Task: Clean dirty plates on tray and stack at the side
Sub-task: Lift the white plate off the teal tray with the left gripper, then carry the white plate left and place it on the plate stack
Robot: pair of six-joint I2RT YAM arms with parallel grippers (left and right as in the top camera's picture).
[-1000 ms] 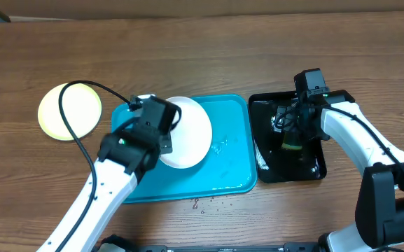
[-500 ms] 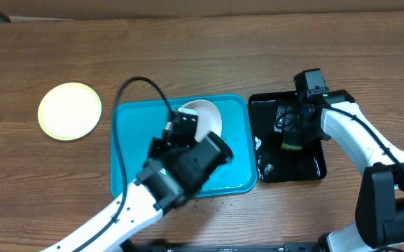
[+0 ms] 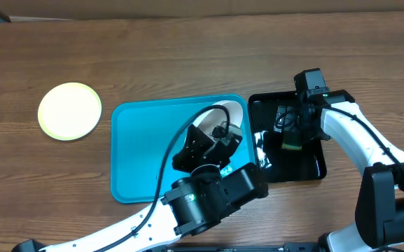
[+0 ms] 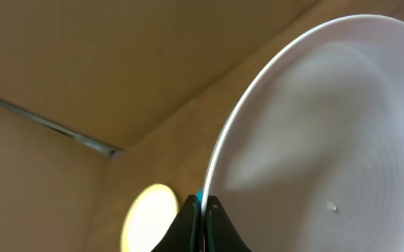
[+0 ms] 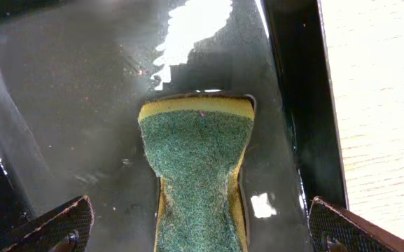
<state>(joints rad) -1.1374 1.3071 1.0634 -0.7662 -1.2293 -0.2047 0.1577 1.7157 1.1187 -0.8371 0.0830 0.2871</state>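
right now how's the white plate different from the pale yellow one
The white plate is gripped at its rim by the left claw and tilted up over the turquoise tray; the pale yellow plate lies flat on the wooden table, left of the tray, with nothing touching it. The white one is largely hidden by the arm from overhead; the yellow one shows fully. Both are round.

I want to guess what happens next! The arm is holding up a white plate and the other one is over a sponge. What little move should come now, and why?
Probably the right gripper should close on the sponge, then lift it out of the black tray toward the white plate. The left gripper pinches that plate's rim and holds it tilted over the blue tray, close to the sponge's side, so it looks ready for wiping.
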